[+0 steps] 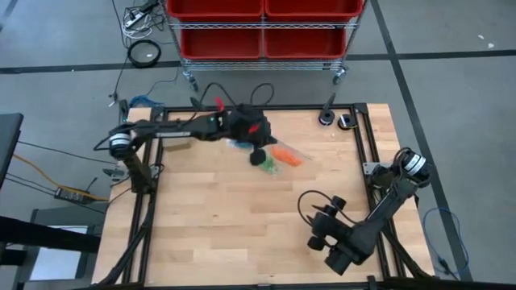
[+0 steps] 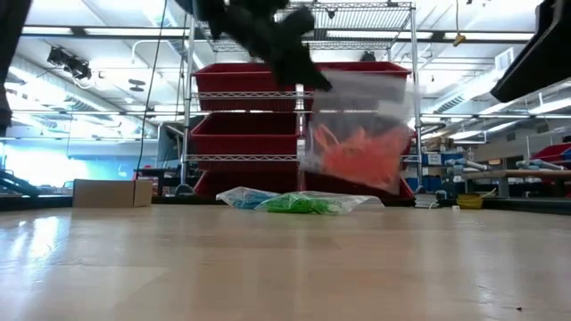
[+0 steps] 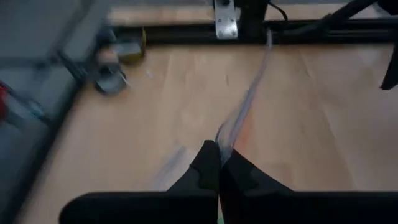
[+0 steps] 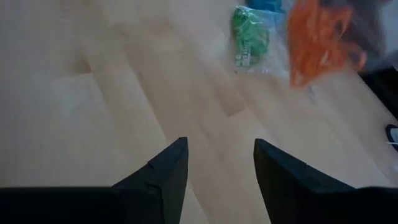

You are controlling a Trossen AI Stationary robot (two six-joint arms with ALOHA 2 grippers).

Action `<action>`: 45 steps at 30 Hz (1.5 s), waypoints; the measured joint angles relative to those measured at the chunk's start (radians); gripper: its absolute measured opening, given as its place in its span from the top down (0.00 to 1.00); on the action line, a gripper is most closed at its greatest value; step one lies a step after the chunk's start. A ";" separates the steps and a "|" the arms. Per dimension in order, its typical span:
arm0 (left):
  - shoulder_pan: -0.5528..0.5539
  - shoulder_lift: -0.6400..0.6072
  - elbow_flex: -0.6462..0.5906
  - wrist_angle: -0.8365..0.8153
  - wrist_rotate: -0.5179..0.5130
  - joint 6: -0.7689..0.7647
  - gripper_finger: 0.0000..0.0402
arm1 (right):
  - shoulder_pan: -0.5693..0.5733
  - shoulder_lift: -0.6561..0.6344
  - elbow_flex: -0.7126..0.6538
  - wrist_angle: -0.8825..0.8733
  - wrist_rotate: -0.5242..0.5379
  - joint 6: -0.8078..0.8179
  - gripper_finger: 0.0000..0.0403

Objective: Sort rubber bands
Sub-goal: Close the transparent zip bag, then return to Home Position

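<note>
At the upper left of the high view, the left gripper (image 1: pixel 256 155) reaches toward the table's centre, pinched tight on the top edge of a clear bag (image 2: pixel 357 134). The bag hangs in the air, full of orange rubber bands (image 2: pixel 361 152), thin tangled loops. It looks light, floppy and slippery, best held by its top edge. Below it on the wooden table (image 1: pixel 210 225) lie a bag of blue bands (image 2: pixel 241 198) and a bag of green bands (image 2: pixel 308 203). At lower right, the right gripper (image 4: pixel 217 165) waits, fingers apart, empty.

Tan cardboard box (image 2: pixel 111 192) at table far edge; red bins (image 1: pixel 262 24) on wire rack behind.
</note>
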 joint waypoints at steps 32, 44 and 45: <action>0.027 -0.096 0.001 -0.016 0.120 -0.022 0.39 | -0.039 0.000 0.005 0.049 0.167 0.048 0.58; -0.237 -0.572 -0.245 -0.004 -0.203 0.171 0.44 | -0.077 -0.238 0.055 -0.106 0.437 -0.027 0.59; -0.240 -0.624 -0.296 0.024 -0.212 0.163 0.44 | -0.079 -0.276 0.055 -0.111 0.440 -0.069 0.59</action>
